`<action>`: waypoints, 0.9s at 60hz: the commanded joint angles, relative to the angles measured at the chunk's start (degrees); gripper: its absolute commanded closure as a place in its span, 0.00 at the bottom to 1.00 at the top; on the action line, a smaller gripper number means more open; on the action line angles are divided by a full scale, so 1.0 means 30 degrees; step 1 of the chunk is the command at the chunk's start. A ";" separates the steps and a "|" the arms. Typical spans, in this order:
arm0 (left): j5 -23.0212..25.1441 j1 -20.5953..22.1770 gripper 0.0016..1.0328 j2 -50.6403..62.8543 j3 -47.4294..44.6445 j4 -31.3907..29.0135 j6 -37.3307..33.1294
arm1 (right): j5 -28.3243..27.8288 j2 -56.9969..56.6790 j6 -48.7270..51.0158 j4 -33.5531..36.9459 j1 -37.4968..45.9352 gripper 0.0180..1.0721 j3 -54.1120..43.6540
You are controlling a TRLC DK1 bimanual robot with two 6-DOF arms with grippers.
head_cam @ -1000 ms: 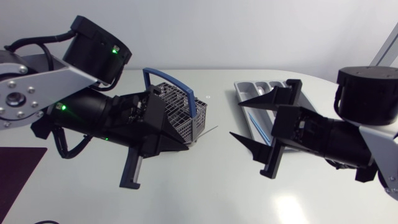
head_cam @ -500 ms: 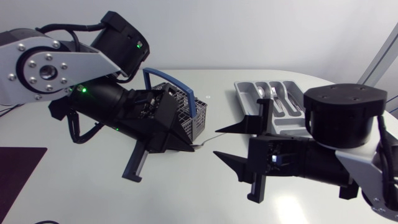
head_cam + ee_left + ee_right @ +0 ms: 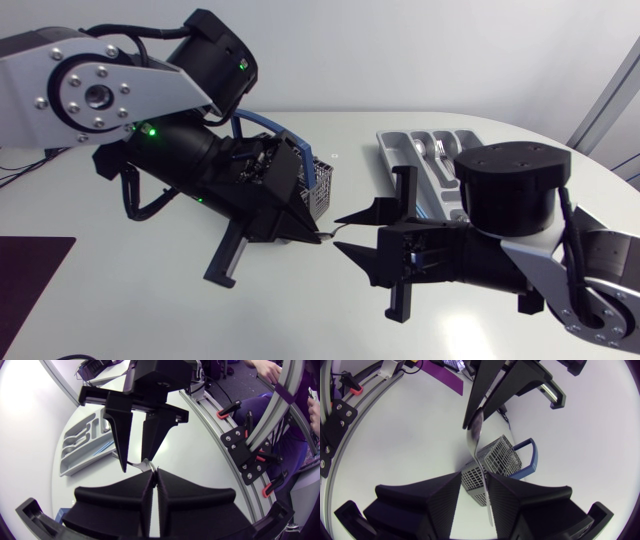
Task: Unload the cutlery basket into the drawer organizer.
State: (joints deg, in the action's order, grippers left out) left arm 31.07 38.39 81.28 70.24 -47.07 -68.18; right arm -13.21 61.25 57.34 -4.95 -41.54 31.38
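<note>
White table [image 3: 150,320], dark purple mat [image 3: 30,275]

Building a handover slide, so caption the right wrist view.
Left gripper holds a spoon, its handle between the right gripper's open jaws, cutlery basket behind.

Basket [image 3: 322,196] grey wire mesh, handle [image 3: 288,138] blue. Organizer [image 3: 393,150] light grey. Utensil [image 3: 475,435] shiny silver. Left gripper [image 3: 318,238] and right gripper [image 3: 337,233] matte black. Table [image 3: 150,320] white. Mat [image 3: 30,275] dark purple. Left arm [image 3: 90,95] silver-grey, green lights [image 3: 150,130].
</note>
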 commanded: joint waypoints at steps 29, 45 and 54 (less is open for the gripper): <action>0.0044 -0.0112 0.97 0.0858 0.0465 -0.0248 -0.0944 | 0.0215 0.0324 0.0779 0.0361 0.0253 0.94 0.0293; -0.0161 -0.0405 0.44 0.1326 0.1461 0.0074 0.0345 | 0.0303 0.0178 0.0779 0.0303 0.0399 0.95 0.0059; -0.0161 -0.0639 0.04 0.1766 0.2574 0.0104 0.2483 | 0.0273 0.0090 0.1013 0.0273 0.0897 0.94 -0.0293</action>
State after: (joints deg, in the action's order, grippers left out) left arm 30.81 37.17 84.97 74.96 -46.96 -64.47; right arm -12.58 61.52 60.07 -4.16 -39.97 31.42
